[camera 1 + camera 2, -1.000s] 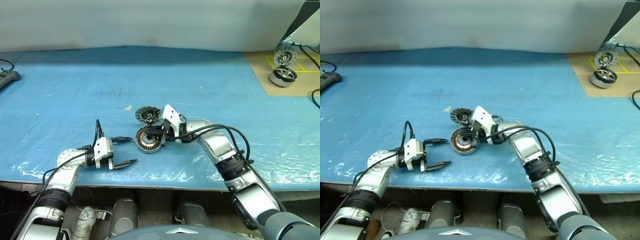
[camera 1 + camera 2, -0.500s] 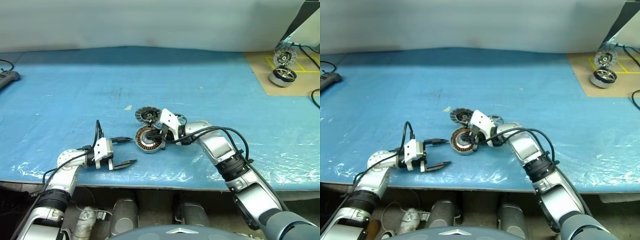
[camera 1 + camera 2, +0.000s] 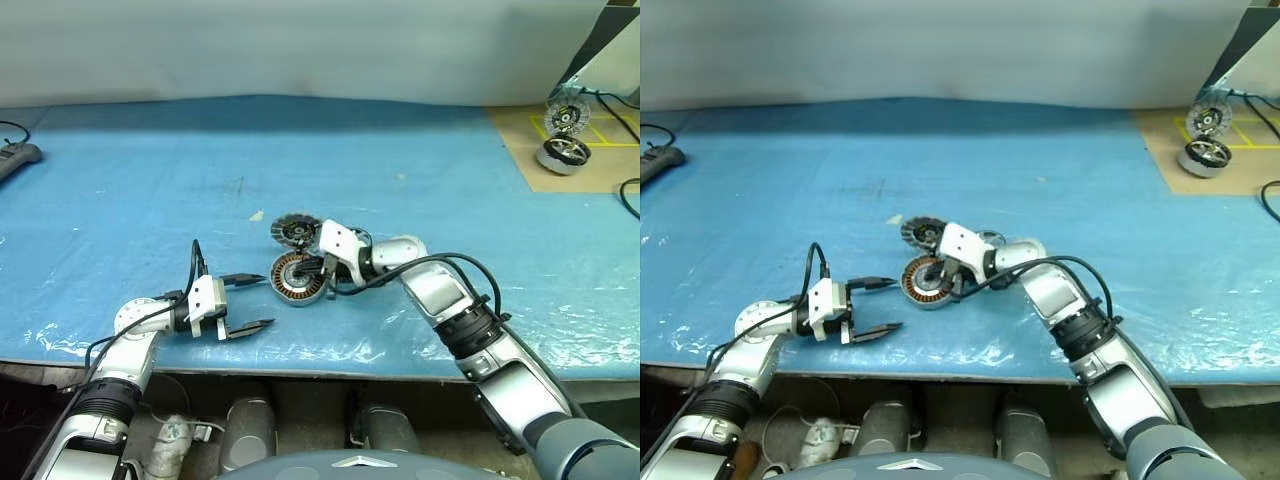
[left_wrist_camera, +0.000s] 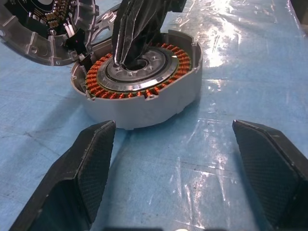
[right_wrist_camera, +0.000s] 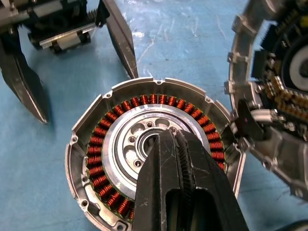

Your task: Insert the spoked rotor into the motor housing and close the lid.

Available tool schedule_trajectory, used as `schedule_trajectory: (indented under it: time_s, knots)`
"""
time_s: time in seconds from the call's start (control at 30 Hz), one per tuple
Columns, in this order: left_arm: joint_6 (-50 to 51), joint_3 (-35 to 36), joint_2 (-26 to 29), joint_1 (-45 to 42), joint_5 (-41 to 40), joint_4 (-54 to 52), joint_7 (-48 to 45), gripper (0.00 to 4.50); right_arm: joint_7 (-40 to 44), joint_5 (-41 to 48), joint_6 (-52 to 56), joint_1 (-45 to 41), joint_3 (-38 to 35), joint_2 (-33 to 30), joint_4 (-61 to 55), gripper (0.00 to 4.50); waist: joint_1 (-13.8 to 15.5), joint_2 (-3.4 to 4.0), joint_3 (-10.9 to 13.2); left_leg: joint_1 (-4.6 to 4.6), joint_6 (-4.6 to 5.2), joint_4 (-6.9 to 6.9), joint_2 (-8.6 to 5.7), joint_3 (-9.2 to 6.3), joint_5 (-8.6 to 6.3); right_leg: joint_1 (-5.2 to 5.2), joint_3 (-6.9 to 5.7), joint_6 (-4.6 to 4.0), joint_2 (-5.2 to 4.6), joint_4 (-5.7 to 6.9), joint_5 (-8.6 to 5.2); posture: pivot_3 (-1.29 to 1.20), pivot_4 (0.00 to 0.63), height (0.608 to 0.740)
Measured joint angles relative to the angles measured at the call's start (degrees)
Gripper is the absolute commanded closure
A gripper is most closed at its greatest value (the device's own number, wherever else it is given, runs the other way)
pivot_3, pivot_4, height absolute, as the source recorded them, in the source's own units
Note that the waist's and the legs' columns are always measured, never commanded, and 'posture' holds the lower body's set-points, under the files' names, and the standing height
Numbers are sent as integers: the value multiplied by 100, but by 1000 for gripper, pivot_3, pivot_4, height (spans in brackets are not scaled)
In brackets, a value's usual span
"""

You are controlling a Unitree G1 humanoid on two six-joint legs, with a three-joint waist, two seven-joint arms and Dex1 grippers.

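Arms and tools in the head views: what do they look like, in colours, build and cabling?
Both arms are silver-grey metal with black ribbed joint collars near the elbow. Each wrist carries a white block, and loose black cables loop from it back along the forearm. The left tool has two tapered black fingers with a matte, finely textured surface. The right tool has the same black fingers, with serrated inner faces.

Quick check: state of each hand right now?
Left hand: open, holding nothing.
Right hand: closed, holding nothing, tips at the motor housing's centre.
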Motion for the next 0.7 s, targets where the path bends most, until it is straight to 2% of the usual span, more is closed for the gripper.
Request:
schedule_trajectory:
  time_s: [0.2,0.4,0.53,0.7]
  knots:
    - [419,46,-15,-209,-203,-16,59,339,-14,823,978,261,-798,-223,-1007,4455,19,0,1,-40,0,0,1,0,1,-36,-7,-2,1,1,1,0,150,740]
    - [2138,-181,-409,-443,-328,-1928,978,339,-237,1193,1601,526,-1390,-968,-2098,4455,94,0,3,-37,0,7,-3,0,1,-27,-5,-1,-4,-4,1,0,150,740]
    - [2447,-203,-405,-386,-354,-2173,1062,339,-450,897,1375,612,-1541,-1597,-2117,3572,12,1,3,-23,-2,-4,-1,0,2,-24,-2,1,2,-5,0,0,150,740]
    - [1960,-216,-386,-325,-221,-1377,802,339,-440,542,1052,516,-1396,-1950,-1739,1791,-22,1,3,-30,0,-8,-3,-1,2,-28,-3,1,3,-13,0,0,150,740]
